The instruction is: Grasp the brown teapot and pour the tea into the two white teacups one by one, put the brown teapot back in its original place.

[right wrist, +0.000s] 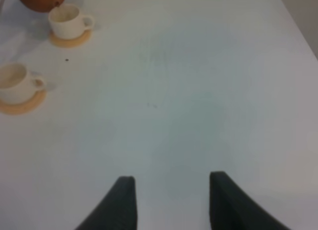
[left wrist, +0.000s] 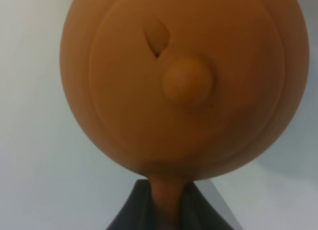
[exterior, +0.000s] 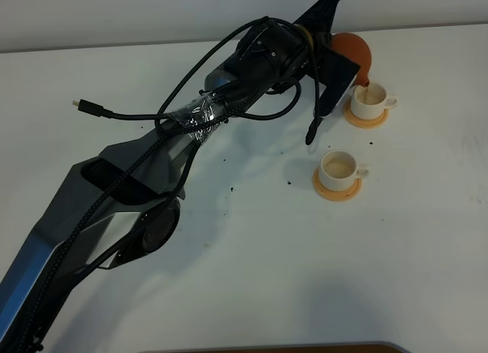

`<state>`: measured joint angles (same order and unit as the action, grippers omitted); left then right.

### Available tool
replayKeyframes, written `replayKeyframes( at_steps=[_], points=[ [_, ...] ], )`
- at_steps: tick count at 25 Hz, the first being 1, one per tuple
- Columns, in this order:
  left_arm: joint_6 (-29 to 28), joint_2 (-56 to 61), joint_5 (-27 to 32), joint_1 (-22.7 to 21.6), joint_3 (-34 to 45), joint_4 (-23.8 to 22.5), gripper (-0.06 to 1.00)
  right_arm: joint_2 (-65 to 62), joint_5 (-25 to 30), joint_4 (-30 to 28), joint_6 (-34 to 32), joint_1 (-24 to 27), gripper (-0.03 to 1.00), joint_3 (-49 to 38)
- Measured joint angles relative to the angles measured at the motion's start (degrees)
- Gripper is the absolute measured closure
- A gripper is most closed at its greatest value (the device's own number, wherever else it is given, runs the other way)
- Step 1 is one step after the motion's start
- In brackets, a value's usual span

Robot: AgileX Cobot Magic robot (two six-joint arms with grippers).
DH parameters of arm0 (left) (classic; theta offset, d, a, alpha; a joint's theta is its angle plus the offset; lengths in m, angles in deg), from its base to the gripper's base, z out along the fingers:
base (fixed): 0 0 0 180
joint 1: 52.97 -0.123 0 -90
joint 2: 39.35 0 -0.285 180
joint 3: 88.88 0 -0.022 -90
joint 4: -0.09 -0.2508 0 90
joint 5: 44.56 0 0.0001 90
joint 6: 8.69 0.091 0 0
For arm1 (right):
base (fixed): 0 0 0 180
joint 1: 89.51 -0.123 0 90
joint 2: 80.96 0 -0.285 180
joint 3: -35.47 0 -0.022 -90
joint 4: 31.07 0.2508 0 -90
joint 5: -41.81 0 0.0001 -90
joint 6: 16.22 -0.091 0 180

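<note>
High view: the left gripper [exterior: 336, 46] tips the brown teapot [exterior: 357, 51] spout-down over the far teacup [exterior: 370, 99], at 1 o'clock from the near teacup [exterior: 338, 167], evidently to pour. Left wrist: its fingers [left wrist: 126, 217] clench the pot's handle [left wrist: 166, 200]. Right wrist: the right gripper [right wrist: 171, 200] hangs spread and empty above the table [right wrist: 198, 91], apart from both cups.

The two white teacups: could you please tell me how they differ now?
The far teacup sits under the spout of the tilted brown teapot; the near teacup has nothing above it. The far teacup stands behind the near teacup, slightly to its right. Both are white, on orange-tan coasters, handles pointing right.
</note>
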<state>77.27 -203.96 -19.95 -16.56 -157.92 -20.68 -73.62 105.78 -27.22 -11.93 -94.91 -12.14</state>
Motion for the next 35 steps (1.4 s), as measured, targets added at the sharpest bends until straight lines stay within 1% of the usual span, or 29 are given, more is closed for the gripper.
replayKeyframes(
  at_steps=[5, 18, 26, 35],
  points=[
    [2.5, 0.0, -1.2, 0.0, 0.0, -0.7, 0.8, 0.0, 0.0, 0.0, 0.0, 0.0, 0.59, 0.0],
    [5.1, 0.0, -5.2, 0.0, 0.0, -1.1, 0.8, 0.0, 0.0, 0.0, 0.0, 0.0, 0.59, 0.0],
    [8.5, 0.0, -6.6, 0.0, 0.0, -1.1, 0.8, 0.0, 0.0, 0.0, 0.0, 0.0, 0.59, 0.0],
    [10.0, 0.0, -7.9, 0.0, 0.0, -1.2, 0.8, 0.0, 0.0, 0.0, 0.0, 0.0, 0.59, 0.0]
  ],
)
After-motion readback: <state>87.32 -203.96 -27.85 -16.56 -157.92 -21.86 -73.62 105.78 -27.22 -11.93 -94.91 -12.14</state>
